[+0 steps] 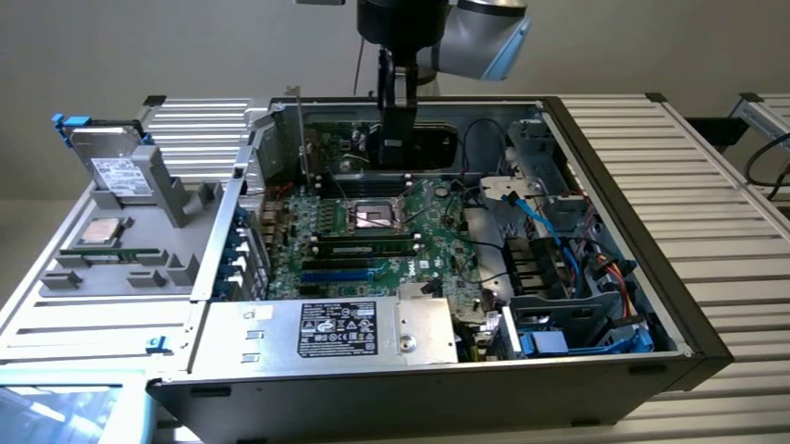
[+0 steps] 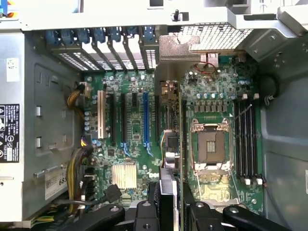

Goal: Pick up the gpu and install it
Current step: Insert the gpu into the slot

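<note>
So, quick status check

Power supply sits nearest, at 6 o'clock in the case. Behind it lies the green motherboard with its bare CPU socket. Farthest back, toward 12 o'clock, the tool is pinched onto the gpu, card standing on edge over the motherboard; can't tell if it touches.

The slatted bench bears a computer case and grey tray.
</note>
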Controlling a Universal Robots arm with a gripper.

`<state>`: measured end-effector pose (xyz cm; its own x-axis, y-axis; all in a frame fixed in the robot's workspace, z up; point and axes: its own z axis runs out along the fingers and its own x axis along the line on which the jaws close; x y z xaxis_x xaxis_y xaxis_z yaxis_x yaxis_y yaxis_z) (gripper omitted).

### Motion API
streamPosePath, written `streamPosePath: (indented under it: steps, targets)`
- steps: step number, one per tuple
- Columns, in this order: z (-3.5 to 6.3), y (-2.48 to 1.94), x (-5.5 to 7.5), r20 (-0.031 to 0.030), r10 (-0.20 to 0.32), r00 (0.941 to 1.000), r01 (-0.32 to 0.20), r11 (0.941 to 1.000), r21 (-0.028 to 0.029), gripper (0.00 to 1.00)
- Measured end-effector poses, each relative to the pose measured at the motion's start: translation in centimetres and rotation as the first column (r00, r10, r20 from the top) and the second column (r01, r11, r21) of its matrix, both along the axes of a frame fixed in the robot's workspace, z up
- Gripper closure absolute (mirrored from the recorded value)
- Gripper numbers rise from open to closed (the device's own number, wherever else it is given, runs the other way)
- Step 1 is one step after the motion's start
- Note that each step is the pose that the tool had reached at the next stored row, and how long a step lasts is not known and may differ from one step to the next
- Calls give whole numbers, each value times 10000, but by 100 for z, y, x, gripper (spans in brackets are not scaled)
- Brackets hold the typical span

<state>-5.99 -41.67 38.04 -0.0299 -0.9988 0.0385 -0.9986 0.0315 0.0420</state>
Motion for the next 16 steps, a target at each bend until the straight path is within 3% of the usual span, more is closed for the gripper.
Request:
streamPosePath:
  steps: [10,16]
  targets:
    - [0,0,-1,0,3,10000,-3,10000,-7,71]
    - [-6,0,-35,-52,3,10000,-3,10000,-7,71]
